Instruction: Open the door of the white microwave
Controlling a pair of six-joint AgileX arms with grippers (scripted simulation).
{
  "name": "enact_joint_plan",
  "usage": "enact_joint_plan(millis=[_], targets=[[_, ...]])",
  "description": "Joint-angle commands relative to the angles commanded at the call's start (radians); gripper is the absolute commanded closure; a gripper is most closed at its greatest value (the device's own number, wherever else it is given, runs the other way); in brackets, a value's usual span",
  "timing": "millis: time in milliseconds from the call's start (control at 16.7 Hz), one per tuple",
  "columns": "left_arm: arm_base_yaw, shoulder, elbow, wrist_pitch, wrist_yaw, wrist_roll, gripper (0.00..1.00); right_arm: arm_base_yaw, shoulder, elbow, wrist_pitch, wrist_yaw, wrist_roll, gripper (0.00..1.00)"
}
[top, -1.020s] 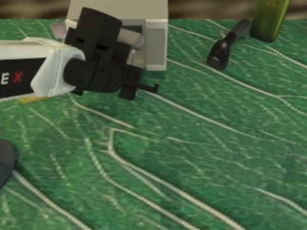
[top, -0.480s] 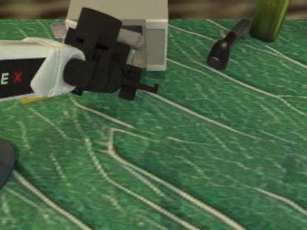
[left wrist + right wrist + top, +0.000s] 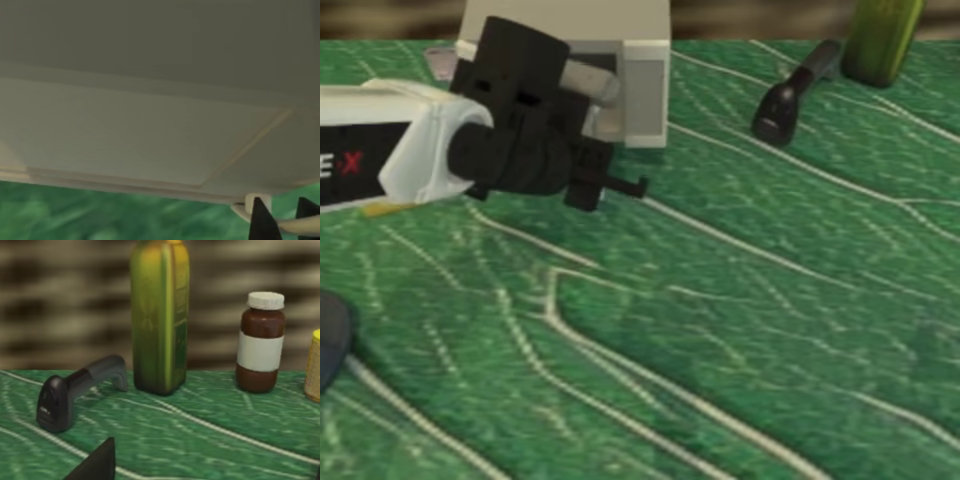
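We hold our left gripper (image 3: 280, 220) clamped on the door's pale handle bar (image 3: 300, 227), fingertips (image 3: 261, 220) straddling it. To open well, we judge the pull should follow the hinge's arc, grip kept square. Just beyond the claw lies the door (image 3: 125, 135), and behind it the white microwave (image 3: 620, 30). The right gripper's state we cannot tell.
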Motion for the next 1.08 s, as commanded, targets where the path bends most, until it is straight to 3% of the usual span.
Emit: enact_joint_plan(millis=[300, 1080], targets=[[0.024, -0.024, -0.028, 0.007, 0.037, 0.052, 1.0, 0.0, 0.0, 0.0, 0.0, 0.0, 0.0, 0.0], [0.025, -0.025, -0.029, 0.006, 0.038, 0.054, 1.0, 0.0, 0.0, 0.0, 0.0, 0.0, 0.0, 0.0]])
